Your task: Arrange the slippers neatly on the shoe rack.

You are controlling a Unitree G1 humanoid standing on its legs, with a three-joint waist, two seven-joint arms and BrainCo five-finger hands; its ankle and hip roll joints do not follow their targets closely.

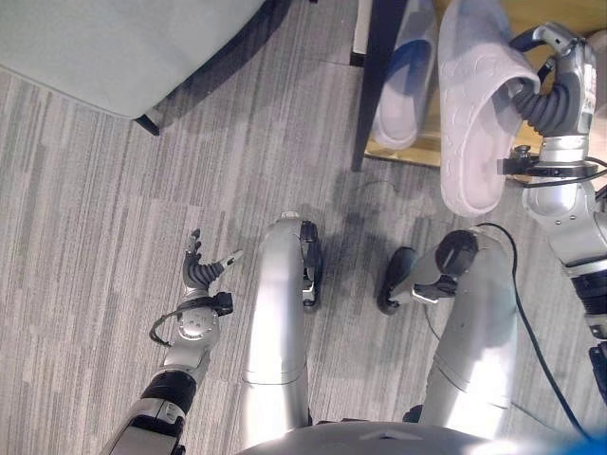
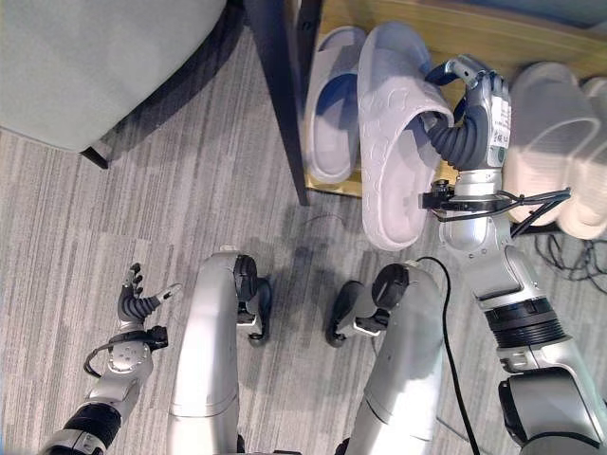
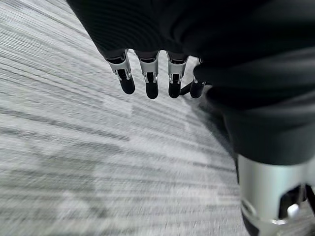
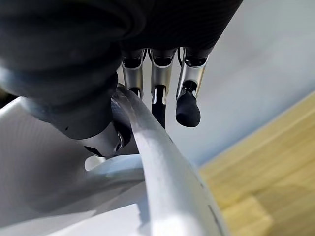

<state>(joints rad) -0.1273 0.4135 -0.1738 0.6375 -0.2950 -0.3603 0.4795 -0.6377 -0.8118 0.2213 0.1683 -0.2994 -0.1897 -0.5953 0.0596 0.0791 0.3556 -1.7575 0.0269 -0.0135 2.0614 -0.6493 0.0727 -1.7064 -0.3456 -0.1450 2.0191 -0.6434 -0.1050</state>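
Observation:
My right hand (image 2: 474,114) is shut on a pale lilac slipper (image 2: 394,133), pinching its side edge (image 4: 162,187) between thumb and fingers. The slipper hangs heel-down over the front edge of the wooden shoe rack (image 2: 531,43). Beside it, close to the rack's dark post (image 2: 280,95), a matching slipper (image 2: 334,104) with a bluish inside lies on the shelf. My left hand (image 1: 199,270) hangs open low over the carpet, far from the rack, with its fingers (image 3: 150,78) straight and nothing in it.
Two more pale slippers (image 2: 550,133) lie on the rack to the right of my right hand. A grey cushioned piece of furniture (image 1: 114,47) stands at the upper left. Grey striped carpet (image 1: 114,218) covers the floor in front of the rack.

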